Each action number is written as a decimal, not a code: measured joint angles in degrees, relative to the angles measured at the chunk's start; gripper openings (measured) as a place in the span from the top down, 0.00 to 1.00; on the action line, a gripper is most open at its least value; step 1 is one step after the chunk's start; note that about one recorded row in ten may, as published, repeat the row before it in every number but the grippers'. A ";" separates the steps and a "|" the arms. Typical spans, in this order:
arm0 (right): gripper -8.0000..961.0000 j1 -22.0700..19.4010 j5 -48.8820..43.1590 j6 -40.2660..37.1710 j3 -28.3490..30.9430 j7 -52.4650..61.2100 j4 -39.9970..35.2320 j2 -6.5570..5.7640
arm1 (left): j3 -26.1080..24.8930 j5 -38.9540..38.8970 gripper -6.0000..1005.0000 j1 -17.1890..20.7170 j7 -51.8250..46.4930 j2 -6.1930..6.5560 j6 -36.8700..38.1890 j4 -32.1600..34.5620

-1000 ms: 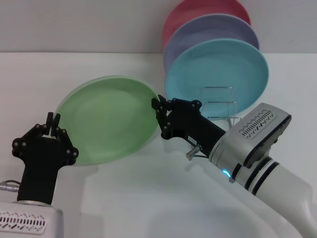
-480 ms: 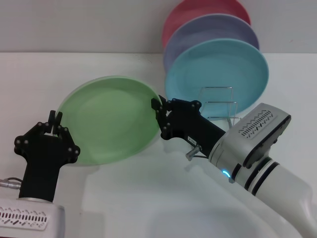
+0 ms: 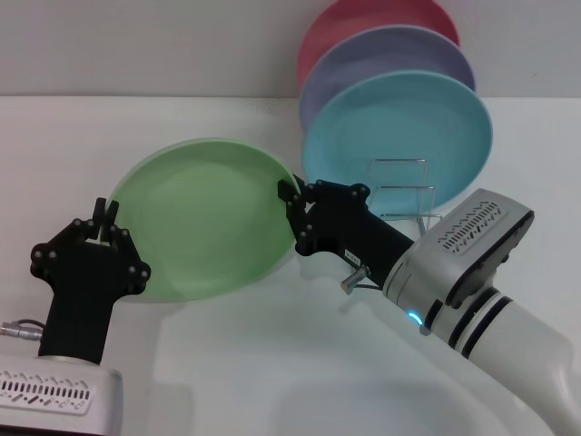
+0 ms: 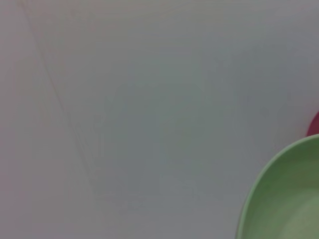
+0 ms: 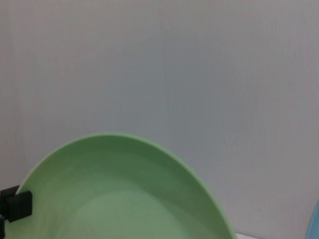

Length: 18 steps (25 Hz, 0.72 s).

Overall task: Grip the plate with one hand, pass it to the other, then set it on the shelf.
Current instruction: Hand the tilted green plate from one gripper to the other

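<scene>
The light green plate (image 3: 204, 218) hangs tilted above the white table, its face turned toward me. My left gripper (image 3: 103, 213), black with thin fingers, is shut on the plate's left rim. My right gripper (image 3: 290, 213) sits against the plate's right rim, on the bulky white-silver arm with the blue light. The chrome wire shelf (image 3: 399, 186) stands just behind the right gripper. A slice of the plate (image 4: 284, 199) shows in the left wrist view. The right wrist view looks across the plate (image 5: 124, 194) to the left gripper (image 5: 12, 206) at its far edge.
On the shelf stand a turquoise plate (image 3: 399, 127) in front, a lavender plate (image 3: 386, 54) behind it and a red plate (image 3: 363, 18) at the back. A pale wall rises behind the table.
My left gripper has barely moved, only a touch to the right, still holding the plate's left rim. The right arm has stayed put.
</scene>
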 joint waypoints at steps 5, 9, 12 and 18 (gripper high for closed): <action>0.93 -0.07 -0.01 -0.01 0.15 0.00 0.00 0.00 | 0.04 -0.02 0.86 -0.04 0.04 0.00 -0.02 0.06; 0.93 -0.24 -0.03 -0.02 0.18 0.00 0.00 0.00 | 0.05 0.02 0.85 -0.04 0.05 0.00 -0.03 0.06; 0.93 -0.45 -0.03 -0.29 0.21 -0.19 -0.04 0.00 | 0.04 0.18 0.84 -0.04 -0.07 0.00 0.01 0.06; 0.94 -0.57 -0.04 -0.40 0.40 -0.41 -0.08 0.00 | -0.01 0.46 0.83 0.41 -0.42 0.13 0.39 -0.14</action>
